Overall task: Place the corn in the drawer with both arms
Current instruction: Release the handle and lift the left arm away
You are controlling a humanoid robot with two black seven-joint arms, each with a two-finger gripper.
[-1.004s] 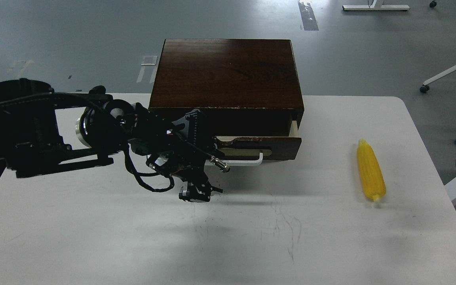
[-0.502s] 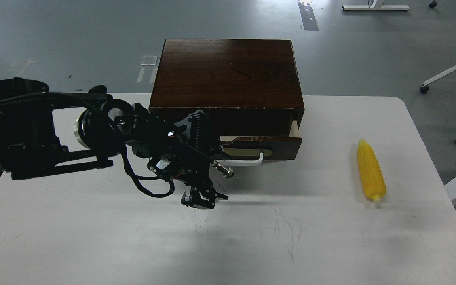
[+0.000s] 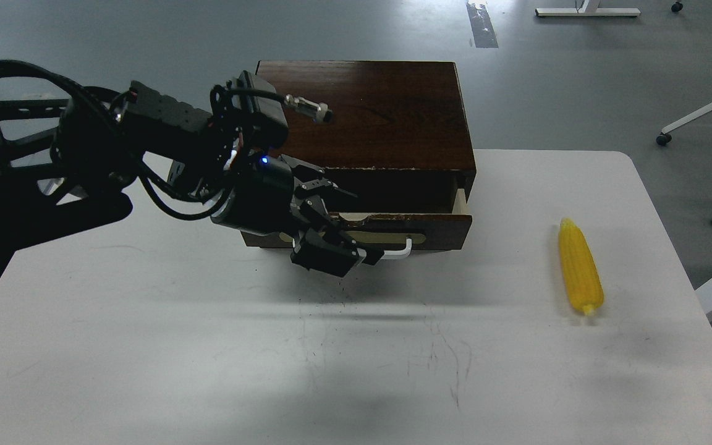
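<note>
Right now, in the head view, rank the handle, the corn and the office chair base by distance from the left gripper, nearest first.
1. The handle: right at the left gripper, on the drawer front.
2. The corn: to the right, lying on the table.
3. The office chair base: far right, on the floor beyond the table.

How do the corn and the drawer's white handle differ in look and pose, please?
The corn is bright yellow, tapered and ribbed with kernels; the handle is a plain white bar. The corn lies loose on the table, pointing away from the camera; the handle runs sideways, fixed to the drawer front. The corn is fully visible; the left gripper hides part of the handle. Both are slender.
</note>
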